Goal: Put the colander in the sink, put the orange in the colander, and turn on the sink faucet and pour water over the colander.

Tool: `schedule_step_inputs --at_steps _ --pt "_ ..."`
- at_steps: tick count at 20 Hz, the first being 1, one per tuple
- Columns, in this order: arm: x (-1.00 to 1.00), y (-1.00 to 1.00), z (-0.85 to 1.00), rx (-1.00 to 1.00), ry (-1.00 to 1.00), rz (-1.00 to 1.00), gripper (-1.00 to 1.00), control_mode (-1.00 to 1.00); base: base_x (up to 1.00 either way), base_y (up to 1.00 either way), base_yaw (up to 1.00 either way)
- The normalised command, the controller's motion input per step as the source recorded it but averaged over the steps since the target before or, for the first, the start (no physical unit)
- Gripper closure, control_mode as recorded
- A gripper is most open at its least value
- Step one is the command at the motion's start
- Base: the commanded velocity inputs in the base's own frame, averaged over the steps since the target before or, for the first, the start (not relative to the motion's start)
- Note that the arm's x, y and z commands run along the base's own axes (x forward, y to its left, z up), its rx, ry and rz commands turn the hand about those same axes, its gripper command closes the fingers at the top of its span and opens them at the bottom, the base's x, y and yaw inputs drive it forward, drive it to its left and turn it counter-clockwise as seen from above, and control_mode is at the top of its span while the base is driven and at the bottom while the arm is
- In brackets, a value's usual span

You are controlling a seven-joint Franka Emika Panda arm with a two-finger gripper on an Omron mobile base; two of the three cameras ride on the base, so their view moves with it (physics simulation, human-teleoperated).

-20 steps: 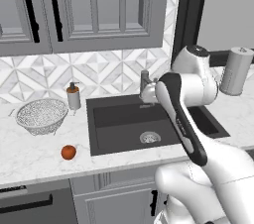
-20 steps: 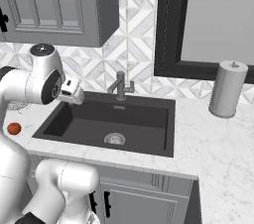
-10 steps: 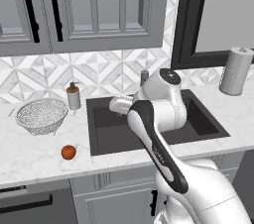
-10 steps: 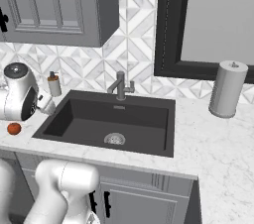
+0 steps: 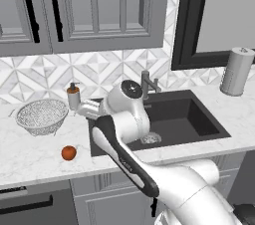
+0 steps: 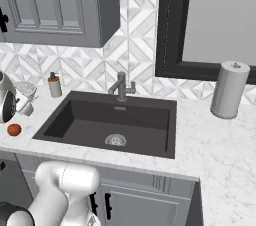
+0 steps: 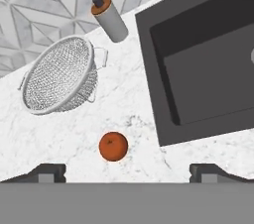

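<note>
While the arm leans out over the counter left of the sink, this is how it looks from the room.

Colander [image 5: 41, 115]: upright on the marble counter [image 5: 30, 152], far left, well apart from the sink [image 5: 191, 117].
Orange [image 5: 68, 153]: on the counter nearer than the colander, apart from it.
Gripper [image 7: 126, 171]: fingertips spread wide in the hand view, nothing between them, hovering above the orange.
Soap dispenser [image 5: 73, 96]: against the backsplash, between colander and sink.
Sink faucet [image 6: 120, 86]: clear from the right; the arm partly covers it from the left.
Right view: colander half hidden behind the arm at the left edge.
Paper towel roll [image 6: 228, 90]: far right.
</note>
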Motion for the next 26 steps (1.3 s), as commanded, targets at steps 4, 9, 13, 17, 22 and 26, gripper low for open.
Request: schedule_step_inputs --at_steps 4,9,13,17,22,26 --pt "0.63 0.60 0.00 0.00 0.00 -0.01 -1.00 -1.00 0.00 0.00 0.00" --pt "0.70 0.59 -0.12 0.00 0.03 -0.04 -1.00 -1.00 0.00 0.00 0.00" --pt "0.55 0.56 -0.28 0.00 0.10 -0.10 -1.00 -1.00 0.00 0.00 0.00" --pt "0.41 0.47 -0.28 0.00 0.06 -0.11 -1.00 -1.00 0.00 0.00 0.00" --pt "0.29 0.23 -0.28 0.00 0.03 -0.10 -1.00 -1.00 0.00 0.00 0.00" --pt "0.19 0.21 -0.30 0.00 0.00 -0.11 -1.00 -1.00 0.00 0.00 0.00"
